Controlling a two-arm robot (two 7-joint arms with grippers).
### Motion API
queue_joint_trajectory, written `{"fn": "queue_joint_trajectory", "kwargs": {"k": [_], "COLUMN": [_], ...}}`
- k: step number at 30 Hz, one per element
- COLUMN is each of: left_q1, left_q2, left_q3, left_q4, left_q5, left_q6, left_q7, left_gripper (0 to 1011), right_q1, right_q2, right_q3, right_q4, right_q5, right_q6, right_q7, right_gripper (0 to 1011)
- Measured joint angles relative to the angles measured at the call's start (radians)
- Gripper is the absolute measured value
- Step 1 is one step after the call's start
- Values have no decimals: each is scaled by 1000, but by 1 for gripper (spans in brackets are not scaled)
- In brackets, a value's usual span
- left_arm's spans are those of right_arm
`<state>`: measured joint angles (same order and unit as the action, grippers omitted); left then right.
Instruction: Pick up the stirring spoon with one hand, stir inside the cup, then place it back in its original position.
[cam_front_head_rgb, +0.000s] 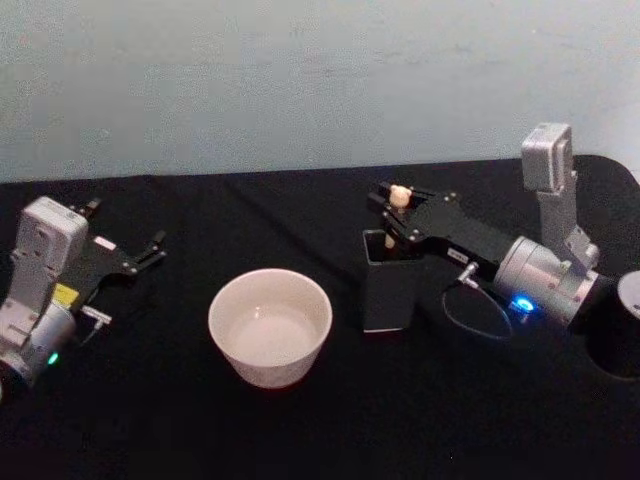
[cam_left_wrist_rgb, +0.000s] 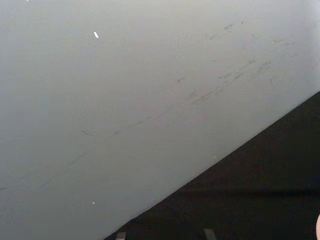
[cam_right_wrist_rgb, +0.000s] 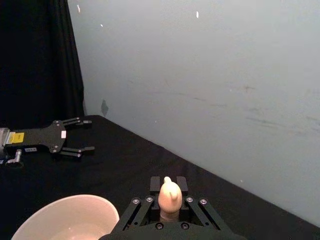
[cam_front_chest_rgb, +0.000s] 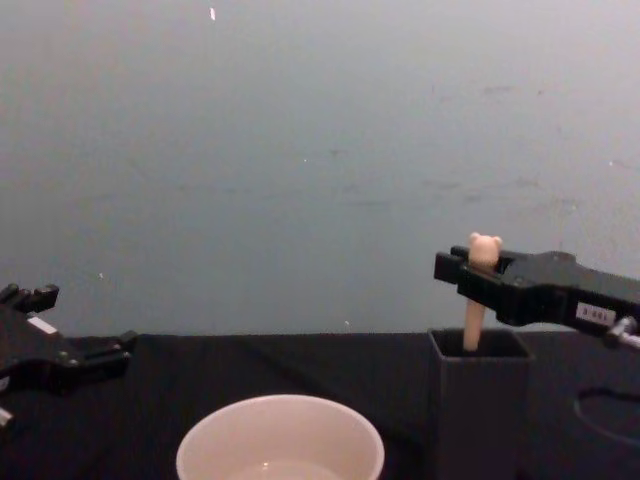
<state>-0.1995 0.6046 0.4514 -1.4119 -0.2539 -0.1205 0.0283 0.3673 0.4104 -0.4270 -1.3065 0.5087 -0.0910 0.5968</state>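
**Right gripper (cam_front_head_rgb: 392, 214) clamped on spoon (cam_front_chest_rgb: 474, 322) above holder (cam_front_head_rgb: 388, 295)**

Of two grippers, the right gripper was closed on the single spoon just under its bear head, directly over the one holder. The spoon's lower end stood inside the holder, hidden by its dark walls. One cup (cam_front_head_rgb: 270, 325) sat near the holder's left, not touching it. The left gripper (cam_front_head_rgb: 155, 250) lay well left of the holder, beyond the cup, fingers spread. A black table (cam_front_head_rgb: 480, 420) carried everything; a pale wall (cam_front_head_rgb: 300, 80) rose behind the holder.

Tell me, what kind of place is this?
Likely a robot test bench: black-clothed table, bare pale wall, the right gripper holding a spoon in its holder beside a cup, the left gripper idle at the table's left.
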Motion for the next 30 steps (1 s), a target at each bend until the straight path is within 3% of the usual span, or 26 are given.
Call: {"fn": "queue_joint_trajectory", "kwargs": {"k": [30], "left_q1": [0], "left_q2": [0], "left_q3": [0], "left_q4": [0], "left_q5": [0], "left_q6": [0], "left_q7": [0], "left_gripper": [1001], "right_q1": [2], "right_q2": [-19], "right_q3": [-15], "right_q4": [44], "right_q5": [-28], "right_q6": [24], "right_q7": [-26], "right_gripper": [194]}}
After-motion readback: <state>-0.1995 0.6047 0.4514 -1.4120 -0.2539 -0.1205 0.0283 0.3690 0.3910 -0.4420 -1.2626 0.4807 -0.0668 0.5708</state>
